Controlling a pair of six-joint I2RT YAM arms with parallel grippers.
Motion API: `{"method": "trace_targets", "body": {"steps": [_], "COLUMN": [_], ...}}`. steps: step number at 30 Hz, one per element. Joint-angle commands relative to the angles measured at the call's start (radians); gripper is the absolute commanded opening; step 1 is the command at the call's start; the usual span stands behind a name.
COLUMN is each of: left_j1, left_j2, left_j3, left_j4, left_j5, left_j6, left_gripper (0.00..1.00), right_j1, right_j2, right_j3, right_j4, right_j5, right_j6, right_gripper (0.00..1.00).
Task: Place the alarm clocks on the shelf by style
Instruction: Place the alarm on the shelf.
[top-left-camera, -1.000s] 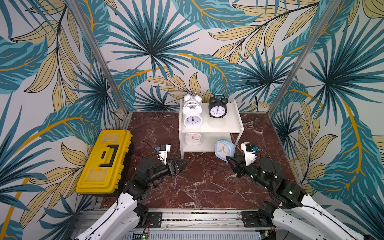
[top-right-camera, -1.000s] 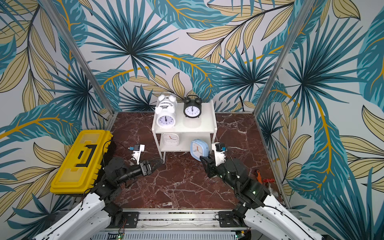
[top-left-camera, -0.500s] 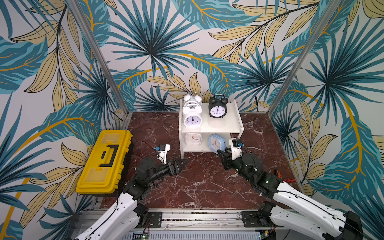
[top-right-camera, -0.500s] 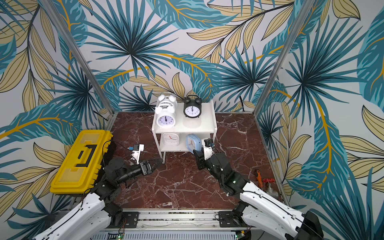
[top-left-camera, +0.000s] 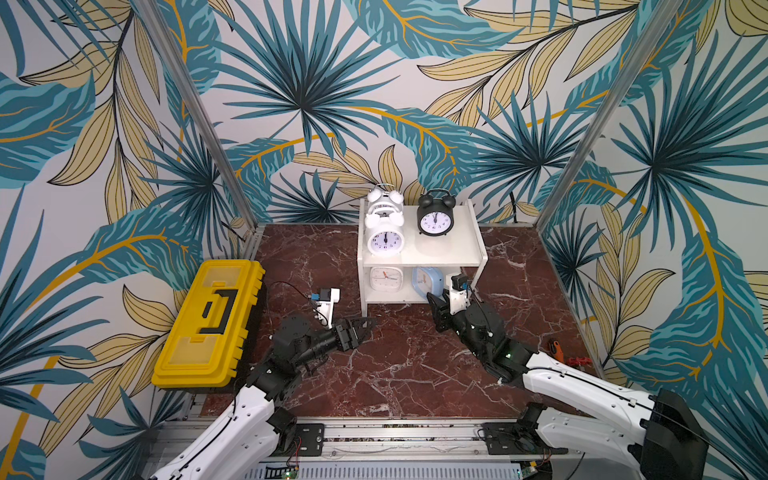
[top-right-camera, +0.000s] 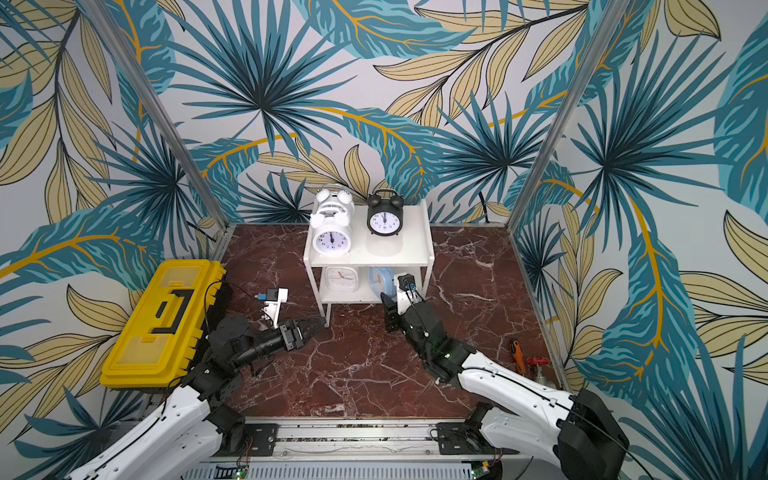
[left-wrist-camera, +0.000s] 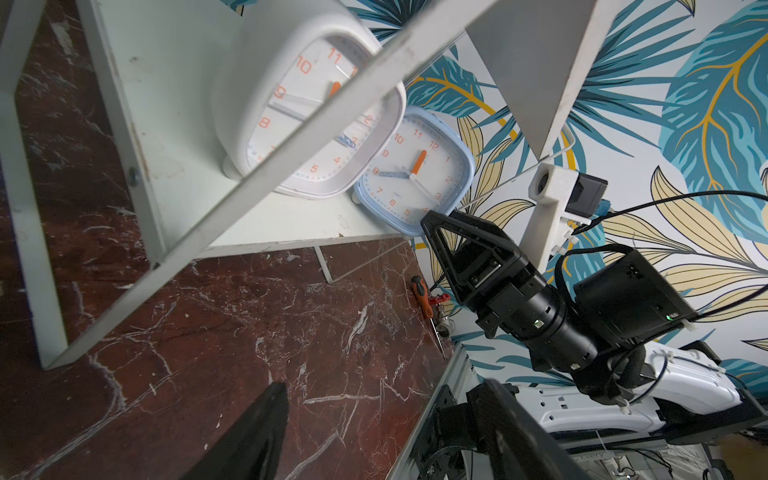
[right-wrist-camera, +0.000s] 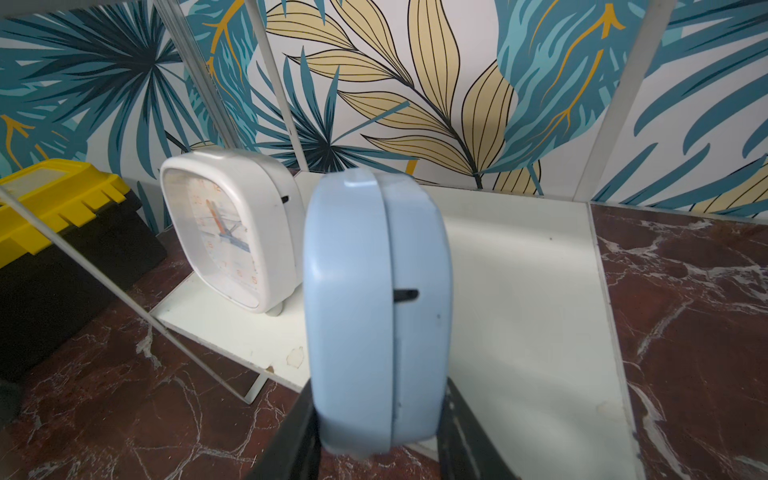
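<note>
The white shelf (top-left-camera: 461, 245) stands at the back middle. Its top board carries two white twin-bell alarm clocks, one (top-left-camera: 384, 239) in front of the other (top-left-camera: 388, 199), and a black one (top-left-camera: 435, 216). A white square clock (top-left-camera: 384, 278) (right-wrist-camera: 232, 232) stands on the lower board. My right gripper (top-left-camera: 440, 297) (right-wrist-camera: 378, 390) is shut on the light-blue square clock (top-left-camera: 428, 280) (right-wrist-camera: 374, 291), at the lower board's front right beside the white one. Low over the floor, front left of the shelf, my left gripper (top-left-camera: 365, 326) (left-wrist-camera: 380, 390) is open and empty.
A yellow toolbox (top-left-camera: 208, 324) lies along the left side of the marble floor. An orange-handled screwdriver (top-left-camera: 555, 349) and a small red valve (top-right-camera: 536, 361) lie by the right wall. Leaf-patterned walls and metal posts close in the back and sides.
My right arm has carried the light-blue clock from the floor at the shelf's front right in onto the lower tier. The left arm has stayed still.
</note>
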Motion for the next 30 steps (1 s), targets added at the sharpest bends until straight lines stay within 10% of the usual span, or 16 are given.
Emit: {"method": "trace_targets", "body": {"steps": [1, 14, 30], "left_j1": [-0.003, -0.003, -0.003], "left_j2": [-0.008, -0.017, -0.047], "left_j3": [0.022, 0.022, 0.025], "left_j4": [0.032, 0.026, 0.013], "left_j5": [-0.007, -0.006, -0.015], "left_j6": [0.015, 0.016, 0.036], "left_gripper": [0.75, 0.75, 0.75], "right_j1": [0.006, 0.007, 0.007], "right_j2": [0.030, 0.037, 0.013], "right_j3": [-0.032, -0.065, -0.055], "right_j4": [0.051, 0.051, 0.020], "right_j5": [0.033, 0.071, 0.090], "right_j6": [-0.008, 0.014, 0.034], "right_gripper": [0.21, 0.48, 0.51]}}
